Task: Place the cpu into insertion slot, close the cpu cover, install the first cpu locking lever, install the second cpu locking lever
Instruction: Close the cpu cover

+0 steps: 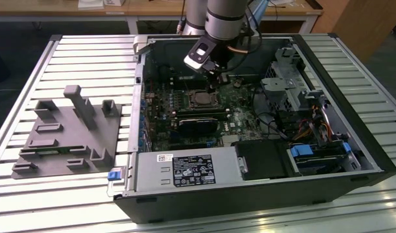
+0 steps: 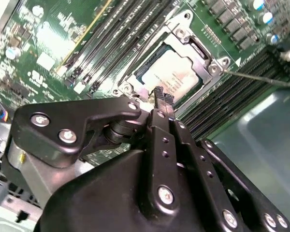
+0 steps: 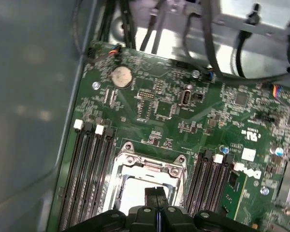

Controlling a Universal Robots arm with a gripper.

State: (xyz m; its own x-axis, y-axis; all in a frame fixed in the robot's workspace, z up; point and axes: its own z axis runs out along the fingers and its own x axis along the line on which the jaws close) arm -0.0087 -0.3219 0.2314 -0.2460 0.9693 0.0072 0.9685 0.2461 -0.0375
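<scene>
Second wrist view, upper centre: cpu (image 2: pixel 171 72) sits under closed-looking cpu cover (image 2: pixel 197 50); gripper (image 2: pixel 161 94), tips pressed together, hovers adjacent; locking lever (image 2: pixel 261 79) looks unlatched, likely needing precise hooking.

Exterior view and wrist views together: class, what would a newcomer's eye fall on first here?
The robot arm reaching down into the open computer case on the slatted table stands out first. Next comes its black hand, fingers closed, close over the silvery chip on the green board. On the exterior view's left lies a grey plastic rack.
</scene>
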